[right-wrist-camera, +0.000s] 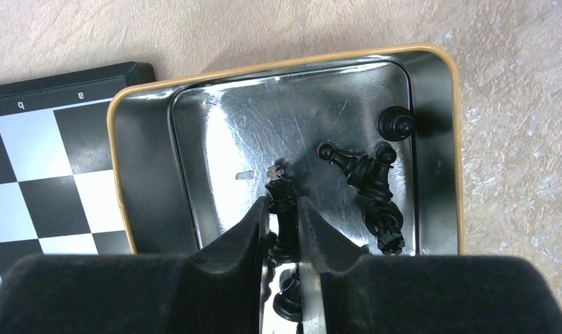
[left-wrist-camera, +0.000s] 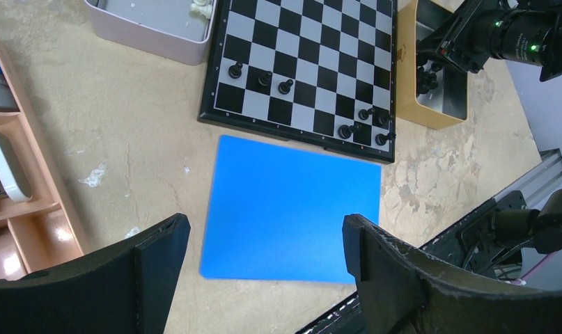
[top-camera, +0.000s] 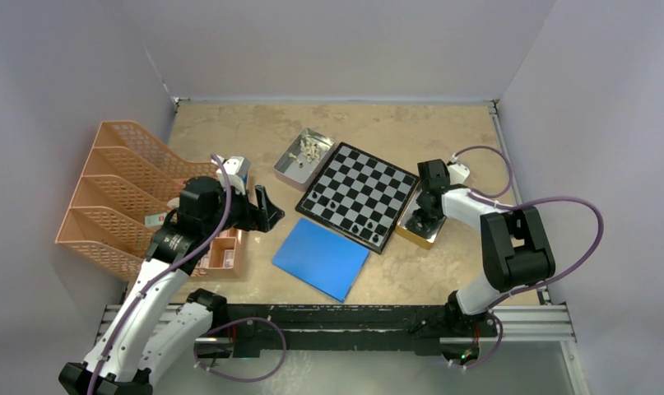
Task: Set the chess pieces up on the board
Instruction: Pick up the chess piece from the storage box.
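Observation:
The board (top-camera: 357, 195) lies tilted at mid-table, and several black chess pieces (left-wrist-camera: 264, 78) stand along its near rows. My right gripper (right-wrist-camera: 283, 202) reaches down into a gold-rimmed metal tin (right-wrist-camera: 285, 66) at the board's right edge. Its fingers are shut on a black cross-topped chess piece (right-wrist-camera: 281, 189). More black pieces (right-wrist-camera: 370, 174) lie loose in the tin. My left gripper (left-wrist-camera: 264, 233) hangs open and holds nothing, beside the far-left corner of the blue sheet (left-wrist-camera: 292, 202). Cream chess pieces (top-camera: 309, 149) sit in a grey tin (top-camera: 289, 169) behind the board's left corner.
An orange file rack (top-camera: 118, 189) stands at the left. A small orange tray (top-camera: 225, 251) lies beside my left arm. The blue sheet (top-camera: 320, 257) lies in front of the board. Grey walls close in the table at the back and both sides.

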You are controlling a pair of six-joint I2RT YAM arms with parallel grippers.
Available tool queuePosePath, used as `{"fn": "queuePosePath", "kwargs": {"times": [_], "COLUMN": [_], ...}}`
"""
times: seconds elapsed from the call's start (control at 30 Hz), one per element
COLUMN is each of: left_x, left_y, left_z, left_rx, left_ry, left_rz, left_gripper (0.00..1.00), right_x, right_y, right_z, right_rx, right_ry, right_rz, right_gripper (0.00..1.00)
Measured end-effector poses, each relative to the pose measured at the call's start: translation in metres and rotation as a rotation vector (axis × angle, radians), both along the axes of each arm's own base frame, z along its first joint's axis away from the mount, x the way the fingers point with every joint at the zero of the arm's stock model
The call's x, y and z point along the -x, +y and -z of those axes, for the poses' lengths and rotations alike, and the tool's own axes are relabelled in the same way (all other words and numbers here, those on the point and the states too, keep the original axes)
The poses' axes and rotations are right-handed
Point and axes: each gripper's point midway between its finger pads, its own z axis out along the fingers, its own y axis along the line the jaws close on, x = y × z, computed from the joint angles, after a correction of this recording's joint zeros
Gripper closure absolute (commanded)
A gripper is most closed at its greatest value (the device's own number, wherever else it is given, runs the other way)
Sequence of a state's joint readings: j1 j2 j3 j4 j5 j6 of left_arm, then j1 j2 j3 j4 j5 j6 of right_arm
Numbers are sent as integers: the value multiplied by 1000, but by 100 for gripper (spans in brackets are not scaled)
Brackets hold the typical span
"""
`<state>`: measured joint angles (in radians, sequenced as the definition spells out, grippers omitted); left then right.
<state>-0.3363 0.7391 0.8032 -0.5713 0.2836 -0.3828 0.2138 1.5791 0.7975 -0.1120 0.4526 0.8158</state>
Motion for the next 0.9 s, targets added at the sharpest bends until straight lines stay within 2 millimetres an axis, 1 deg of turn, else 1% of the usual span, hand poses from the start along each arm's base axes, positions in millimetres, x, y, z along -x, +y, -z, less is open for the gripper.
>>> {"fn": "queuePosePath", "kwargs": {"times": [0.13,0.23,0.3,0.47,0.6,0.63,0.7,0.73,0.8,0.9], "left_x": [0,0,0,-2,-4,-5,-5,-4,-3,-4], "left_y": [0,0,0,1,0,0,-3,-4,-9,-19], "left_z": [0,0,0,2,8,10,14,15,16,11], "left_rx": [0,-2,-2,-6,-15,-16,-11,-4,11,49], "left_ry": [0,0,1,6,31,40,61,74,96,134], "left_rz": [0,-3,-3,-9,-9,-8,-1,3,18,51], "left_gripper": [19,19,19,20,23,24,26,27,31,40], "right_x": [0,-1,-3,-8,-11,-11,-13,-13,-13,-8], "right_y": [-1,-3,-5,-6,-1,3,16,29,58,105], "right_z": [-1,-7,-15,-48,-70,-76,-92,-103,-124,-153], "right_rx": [11,23,33,42,49,53,60,62,55,42], "right_ry": [1,-12,-35,-124,-181,-199,-249,-287,-362,-469], "right_rz": [-11,-19,-19,-38,-88,-109,-167,-211,-308,-460], "right_gripper": [86,87,87,88,88,88,89,89,89,91]}}
